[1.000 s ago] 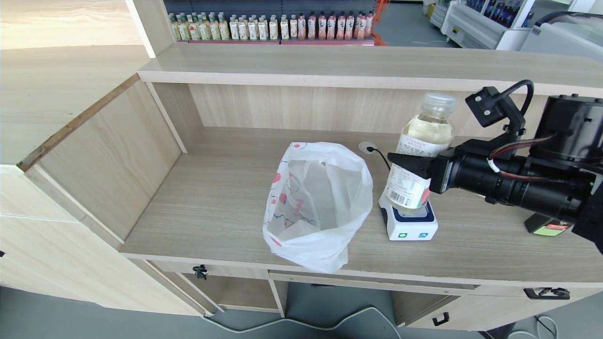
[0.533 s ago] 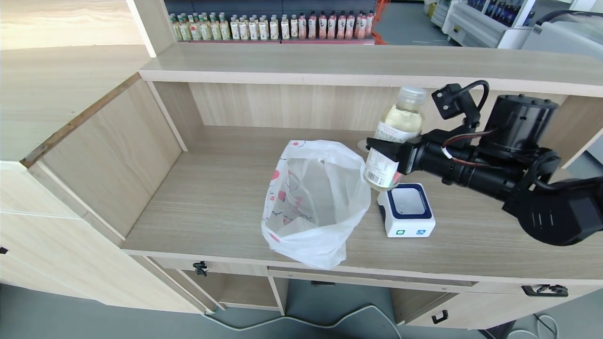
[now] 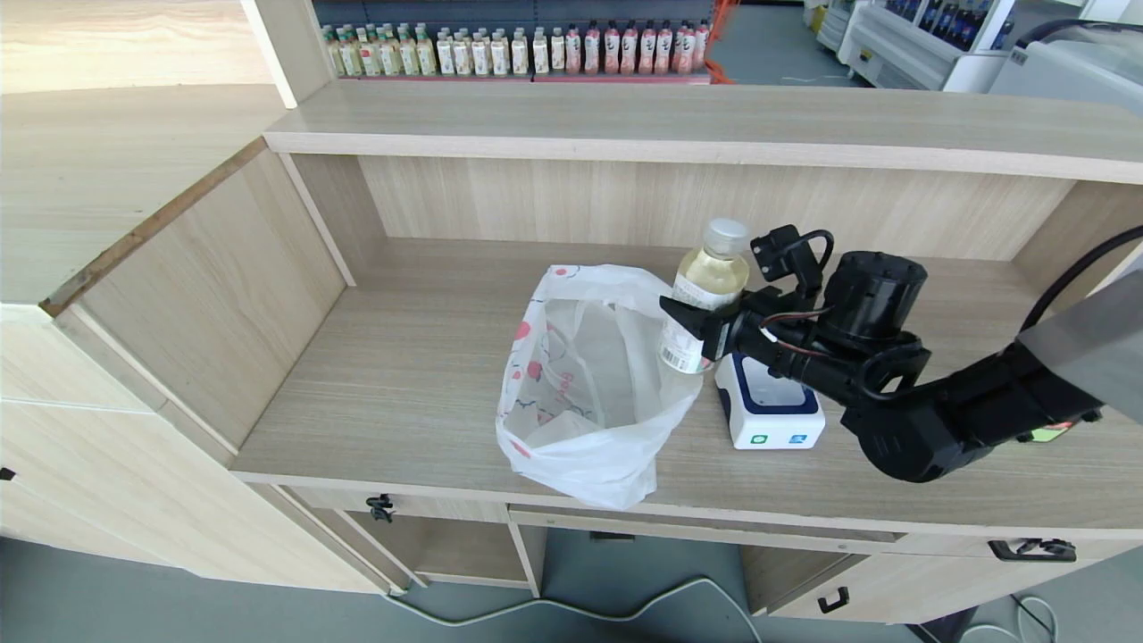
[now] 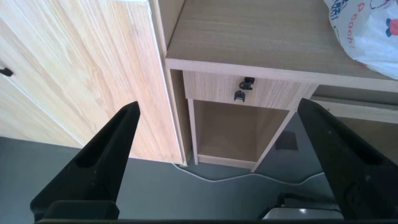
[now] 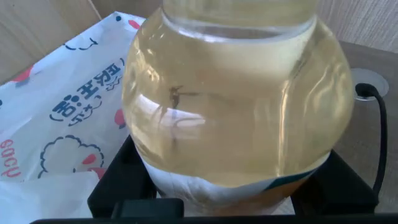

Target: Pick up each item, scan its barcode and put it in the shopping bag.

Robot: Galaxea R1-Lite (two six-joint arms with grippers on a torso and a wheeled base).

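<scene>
Right claw [image 3: 698, 327] pinches the bottle [image 3: 710, 277] by its label, near upright over the bag's [image 3: 571, 402] two-o'clock rim, probably so it drops in base first; the scanner [image 3: 770, 415] sits at the bag's three o'clock. Left claw [image 4: 217, 168] hangs spread.

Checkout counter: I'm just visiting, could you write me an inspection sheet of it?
Surface: pale wooden counter with raised back ledge.
Job's things: bottle nearly upright at the shopping bag's open rim; scanner beside the bag.
Clutter: small green-and-red object, partly hidden at the counter's right end.
Grippers: right gripper shut on the bottle; left gripper open, above counter height.
Cables: black cable at a counter grommet; second cable on the floor.
Surroundings: shelf of bottled drinks behind.
</scene>
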